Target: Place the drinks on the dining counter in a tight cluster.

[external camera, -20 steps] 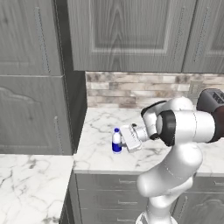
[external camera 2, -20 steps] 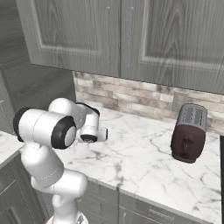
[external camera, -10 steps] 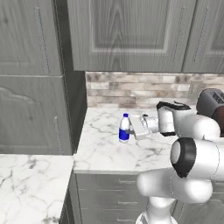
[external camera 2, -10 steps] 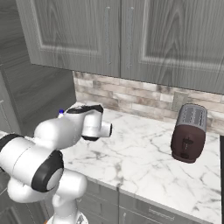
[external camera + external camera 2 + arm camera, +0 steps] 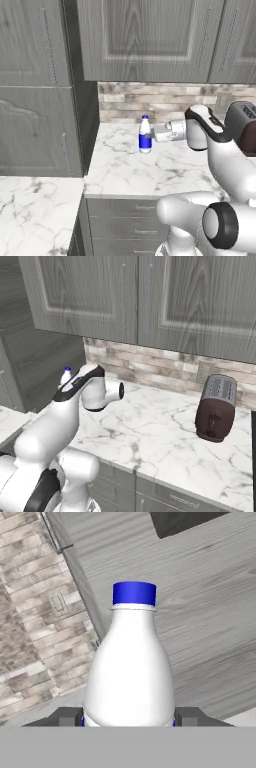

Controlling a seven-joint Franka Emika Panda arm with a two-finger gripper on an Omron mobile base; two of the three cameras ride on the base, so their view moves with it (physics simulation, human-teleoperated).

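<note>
Gripping the small water bottle (image 5: 145, 135) at its blue label, the gripper (image 5: 153, 135) reaches in sideways from the right, its fingers (image 5: 67, 716) set wide apart against both sides of the bottle's lower body in the hand view; the bottle stands upright, white-bodied with a blue cap, above the marble worktop (image 5: 150, 172) in the corner where the brick backsplash (image 5: 165, 102) meets the tall grey cabinet (image 5: 40, 100); whether its base touches the worktop or hangs just clear of it cannot be told. In the right base view only the bottle's cap (image 5: 67, 371) and shoulder show behind the white arm (image 5: 75, 398). A dark maroon toaster (image 5: 216, 407) stands on the same worktop, well apart to the right, close to the backsplash; grey wall cupboards (image 5: 150, 296) hang above; grey drawers (image 5: 130, 225) sit below the worktop edge.
</note>
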